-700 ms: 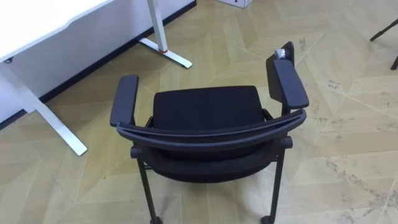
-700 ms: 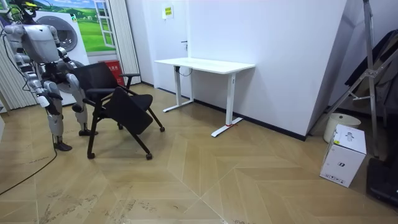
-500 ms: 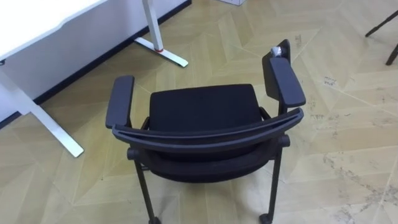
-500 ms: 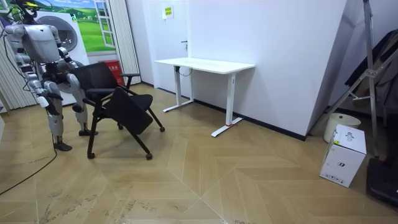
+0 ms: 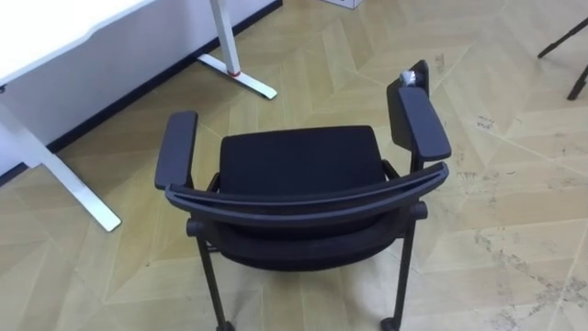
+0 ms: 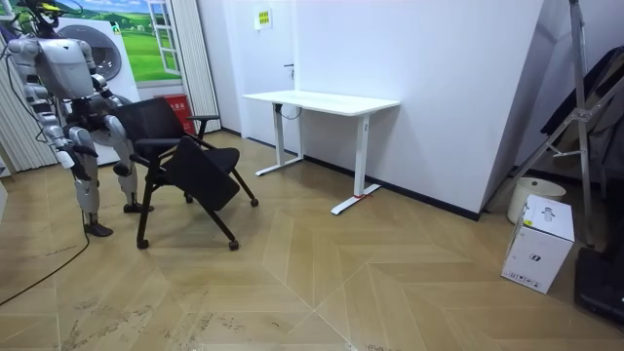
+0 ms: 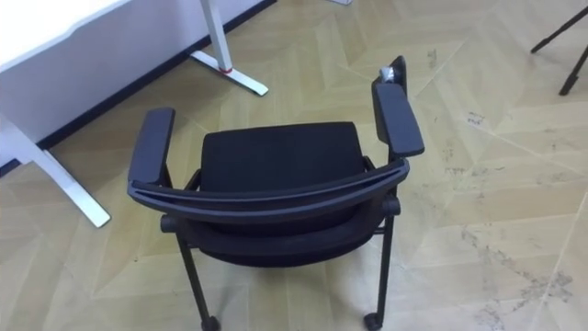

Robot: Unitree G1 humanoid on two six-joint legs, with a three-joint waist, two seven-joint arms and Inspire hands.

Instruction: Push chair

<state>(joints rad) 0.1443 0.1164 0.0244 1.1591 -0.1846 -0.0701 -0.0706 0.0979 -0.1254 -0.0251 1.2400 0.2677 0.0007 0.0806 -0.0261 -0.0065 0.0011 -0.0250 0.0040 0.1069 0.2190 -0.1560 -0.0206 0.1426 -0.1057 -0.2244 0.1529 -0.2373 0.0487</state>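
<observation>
Black padded chair [image 5: 301,161], curved backrest [image 5: 308,200], flat armrests [image 5: 176,150], herringbone wood floor [image 5: 514,184]

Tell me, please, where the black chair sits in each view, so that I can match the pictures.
Left eye view: the chair fills the centre, backrest nearest the camera.
Right eye view: the chair is central, slightly further left.
Room view: the chair stands at the left, before the robot.
Shared landmark: the white desk beyond the chair.
</observation>
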